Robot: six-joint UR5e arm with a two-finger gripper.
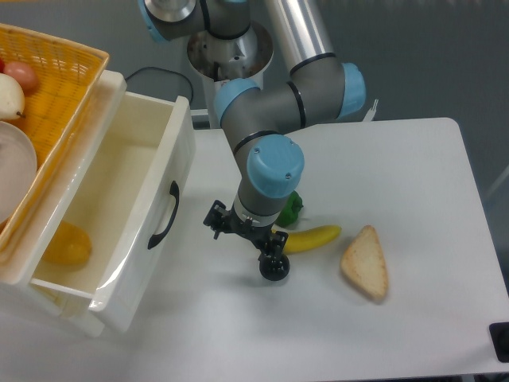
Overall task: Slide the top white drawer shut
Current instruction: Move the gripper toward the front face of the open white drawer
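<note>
The top white drawer (pixel 119 199) stands pulled far out from the cream-white cabinet at the left. Its front panel carries a black curved bar handle (pixel 163 215). A yellow-orange fruit (pixel 67 243) lies inside the drawer. My gripper (pixel 273 267) hangs low over the table, right of the drawer front and about a hand's width from the handle. Its black fingertips show spread wide apart, holding nothing. The lower drawer is hidden.
A yellow wicker basket (pixel 67 76) with fruit and a white plate sits on the cabinet top, over the drawer's back. A banana (pixel 312 237), a green item (pixel 290 208) and a bread slice (pixel 366 263) lie just right of the gripper.
</note>
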